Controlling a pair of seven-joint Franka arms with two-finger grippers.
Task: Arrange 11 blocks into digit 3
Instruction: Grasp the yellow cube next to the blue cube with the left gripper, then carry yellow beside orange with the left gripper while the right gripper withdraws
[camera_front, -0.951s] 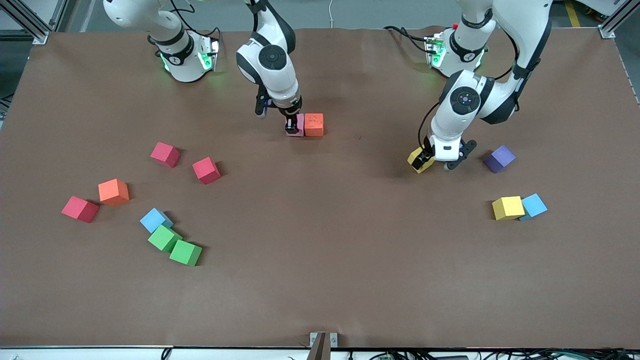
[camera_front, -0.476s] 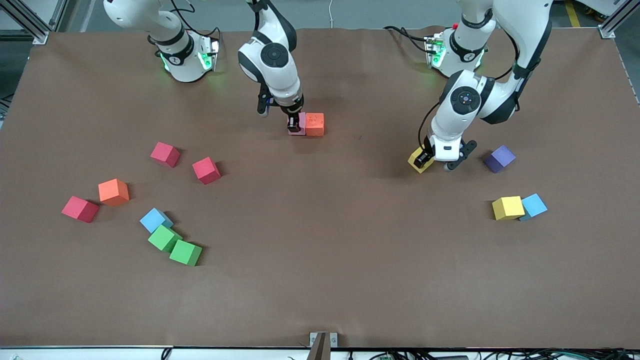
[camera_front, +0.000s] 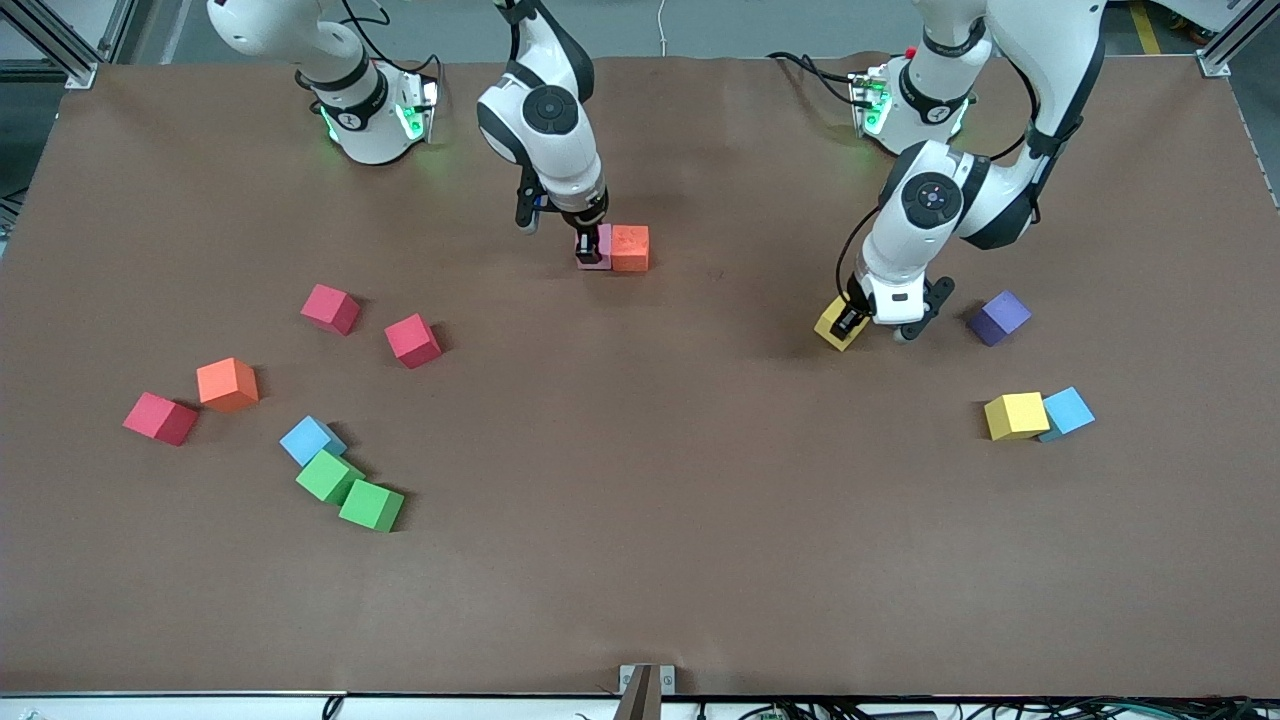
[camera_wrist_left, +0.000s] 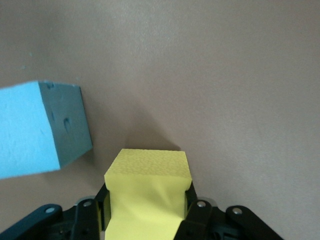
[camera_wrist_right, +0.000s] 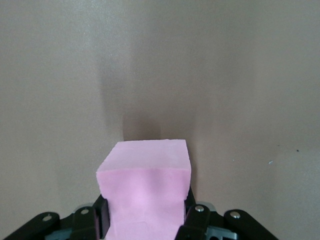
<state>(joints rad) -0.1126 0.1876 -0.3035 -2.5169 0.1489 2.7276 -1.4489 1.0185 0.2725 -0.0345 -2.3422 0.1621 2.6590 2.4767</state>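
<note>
Starting stage of the digit 3, judged from the layout: only small groups of cubes sit together, none of the three rows is complete.

Clock reference: table centre, 12 o'clock toward the arm bases.

- Right gripper (camera_front: 590, 251): pinching the pink cube (camera_front: 602, 243), foam visibly squeezed, at 12 o'clock. The pink cube touches an orange cube (camera_front: 630, 248) at its 3 o'clock face.
- Left gripper (camera_front: 848, 322): pressed onto a yellow cube (camera_front: 830, 328) beside a third blue cube at about 2 o'clock, at table level; cannot tell whether it is lifted.
- Loose, 3 to 4 o'clock: purple cube (camera_front: 998, 318), second yellow cube (camera_front: 1015, 416) touching a blue cube (camera_front: 1069, 409).
- Loose, 8 to 10 o'clock: three red cubes (camera_front: 413, 340), second orange cube (camera_front: 228, 384), second blue cube (camera_front: 310, 439), two green cubes (camera_front: 371, 505).

Count: pink 1, orange 2, yellow 2, red 3, green 2, blue 3, purple 1. Fourteen in view, three more than needed.

Left to do: nearly everything.
</note>
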